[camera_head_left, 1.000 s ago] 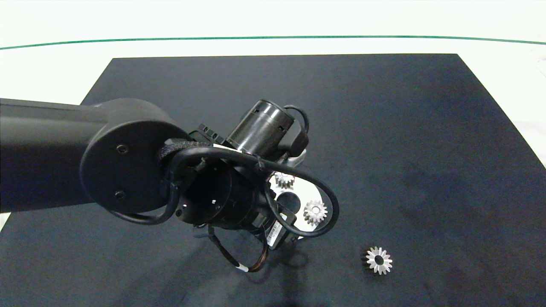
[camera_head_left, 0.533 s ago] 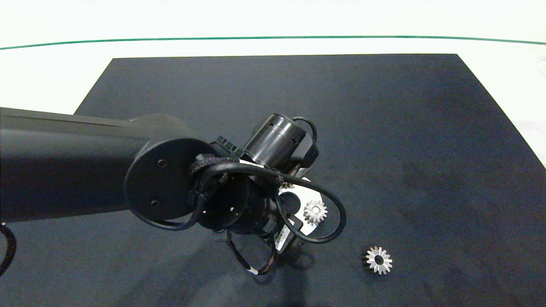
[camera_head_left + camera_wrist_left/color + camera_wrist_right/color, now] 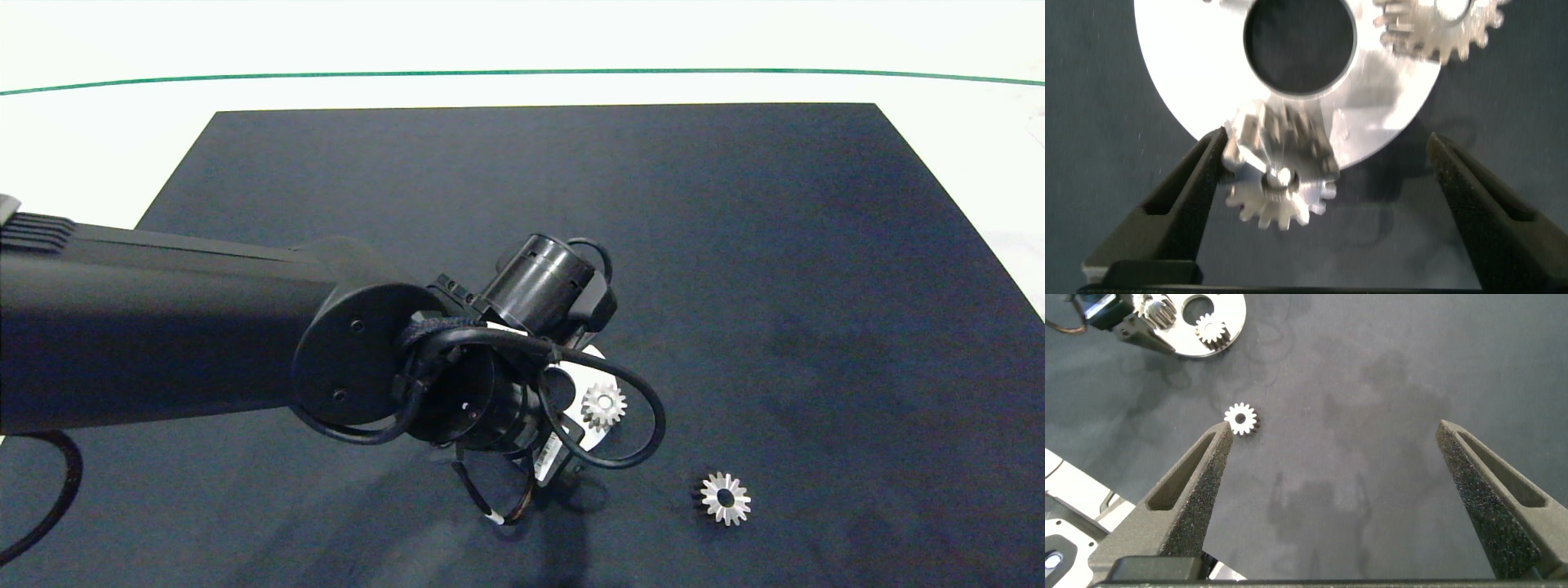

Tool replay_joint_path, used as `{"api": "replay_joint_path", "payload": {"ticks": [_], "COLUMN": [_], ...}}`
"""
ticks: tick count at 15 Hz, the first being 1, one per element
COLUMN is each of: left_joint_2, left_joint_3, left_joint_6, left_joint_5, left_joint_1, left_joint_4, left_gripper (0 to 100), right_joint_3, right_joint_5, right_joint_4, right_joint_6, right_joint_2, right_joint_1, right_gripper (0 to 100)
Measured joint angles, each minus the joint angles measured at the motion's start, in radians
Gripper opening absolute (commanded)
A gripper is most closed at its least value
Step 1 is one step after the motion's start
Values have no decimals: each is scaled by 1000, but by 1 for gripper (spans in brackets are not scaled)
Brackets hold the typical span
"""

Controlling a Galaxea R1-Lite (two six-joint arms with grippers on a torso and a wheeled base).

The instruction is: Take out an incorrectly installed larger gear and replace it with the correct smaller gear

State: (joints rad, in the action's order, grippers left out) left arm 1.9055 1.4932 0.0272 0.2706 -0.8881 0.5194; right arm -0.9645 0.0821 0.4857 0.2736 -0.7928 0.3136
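Silver against the dark mat point(image 3: 735, 245) on the white counter point(image 3: 522, 41), the smaller gear point(image 3: 725, 498) lies flat and alone in the head view, well apart from the round plate point(image 3: 571, 377). It is not yet on its seat and lies out of the way. The left arm point(image 3: 163, 327) reaches in over the plate and hides most of it, leaving 1 small gear point(image 3: 603, 406) showing.

From the left wrist, the left gripper point(image 3: 1327, 140) is spread wide and grasps nothing. Its 2 fingers straddle the plate's edge, where the larger gear point(image 3: 1278, 188) sits beside the plate's centre hole point(image 3: 1300, 45). 1 finger point(image 3: 1196, 175) is just beside the gear's teeth. This looks like lining up to grasp and remove the gear. Whether it is fully seated I cannot tell.

From the right wrist, the right gripper point(image 3: 1335, 431) hangs released above bare mat, parked clear of the work, with the smaller gear point(image 3: 1241, 419) and plate point(image 3: 1229, 314) beyond.
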Motion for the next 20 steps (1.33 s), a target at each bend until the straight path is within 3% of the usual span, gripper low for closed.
{"api": "replay_joint_path", "payload": {"ticks": [12, 17, 20], "left_joint_2": [17, 12, 9], "left_joint_3": [0, -2, -11], "left_joint_6": [-4, -52, -64], "left_joint_5": [11, 11, 30], "left_joint_1": [2, 15, 26], "left_joint_4": [-6, 14, 27], "left_gripper": [71, 60, 54], "right_joint_3": [9, 9, 9], "right_joint_5": [0, 0, 0], "right_joint_4": [-1, -1, 0], "right_joint_6": [0, 0, 0], "right_joint_2": [0, 1, 3], "right_joint_1": [13, 15, 24], "right_gripper": [100, 100, 100]}}
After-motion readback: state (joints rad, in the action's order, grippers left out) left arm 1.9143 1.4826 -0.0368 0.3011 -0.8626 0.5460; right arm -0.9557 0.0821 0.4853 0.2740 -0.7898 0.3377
